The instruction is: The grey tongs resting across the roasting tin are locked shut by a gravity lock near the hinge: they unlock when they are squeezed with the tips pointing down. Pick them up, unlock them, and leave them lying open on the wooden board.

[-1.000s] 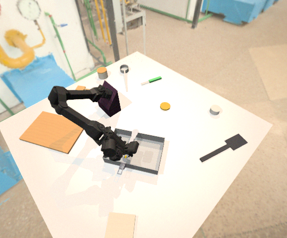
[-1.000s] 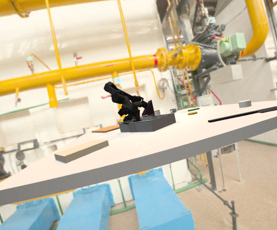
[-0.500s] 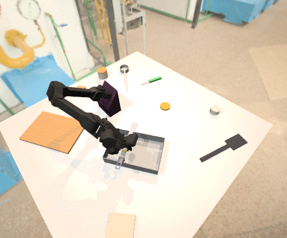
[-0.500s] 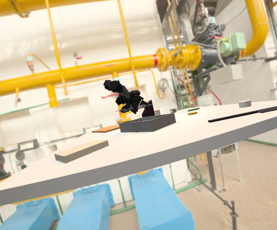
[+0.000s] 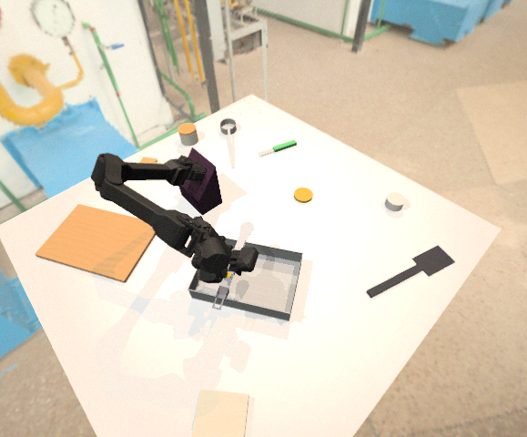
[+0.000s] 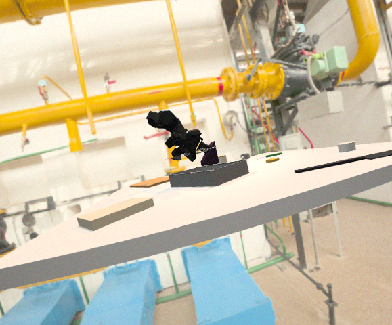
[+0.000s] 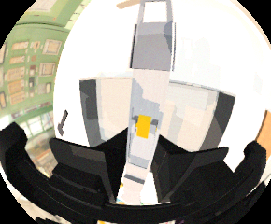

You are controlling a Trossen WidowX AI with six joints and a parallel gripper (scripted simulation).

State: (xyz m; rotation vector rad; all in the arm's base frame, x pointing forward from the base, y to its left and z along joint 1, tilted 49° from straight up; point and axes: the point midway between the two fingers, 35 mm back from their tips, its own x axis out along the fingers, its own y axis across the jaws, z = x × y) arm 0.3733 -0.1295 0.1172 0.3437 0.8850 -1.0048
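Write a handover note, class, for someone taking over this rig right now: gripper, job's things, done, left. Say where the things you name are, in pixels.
Gripper: the gripper (image 5: 229, 274) (image 7: 138, 131) is shut on the grey tongs (image 5: 220, 295) (image 7: 150, 89).
Tongs: held up above the roasting tin (image 5: 266, 312) (image 6: 192, 180) (image 7: 89, 109), roughly level, tips not pointing down.
Wooden board: the orange-brown board (image 5: 96, 239) (image 6: 149, 181) (image 7: 269, 131) lies on the table beside the tin, with no tongs on it.
Done: tongs gripped and lifted off the tin.
Left: point the tips down, squeeze to unlock, then lay the tongs open on the board.
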